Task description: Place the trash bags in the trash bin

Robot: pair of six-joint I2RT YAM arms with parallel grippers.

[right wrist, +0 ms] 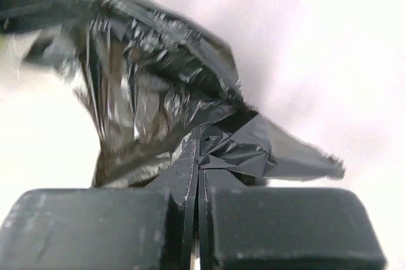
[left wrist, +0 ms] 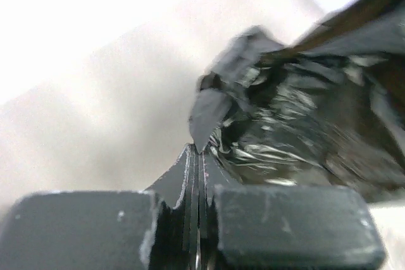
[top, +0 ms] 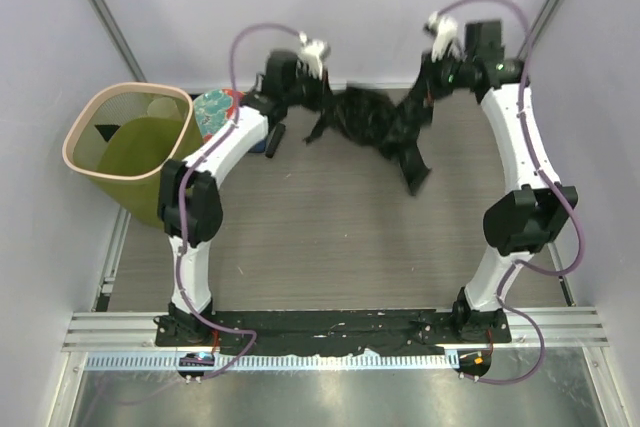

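Note:
A crumpled glossy black trash bag (top: 372,125) hangs stretched between my two grippers above the far part of the table. My left gripper (top: 308,97) is shut on its left end; in the left wrist view the film (left wrist: 297,124) sticks out past the closed fingertips (left wrist: 197,156). My right gripper (top: 428,97) is shut on its right end, with film (right wrist: 158,86) bunched at the tips (right wrist: 199,156). A loose tail (top: 415,172) hangs down to the right. The olive-green trash bin (top: 75,132) with a pale beige rim stands off the table's far left corner.
A round red-and-teal plate (top: 213,109) lies at the far left, between the bin and my left arm, with a dark blue object (top: 262,144) next to it. White walls close in at the back and sides.

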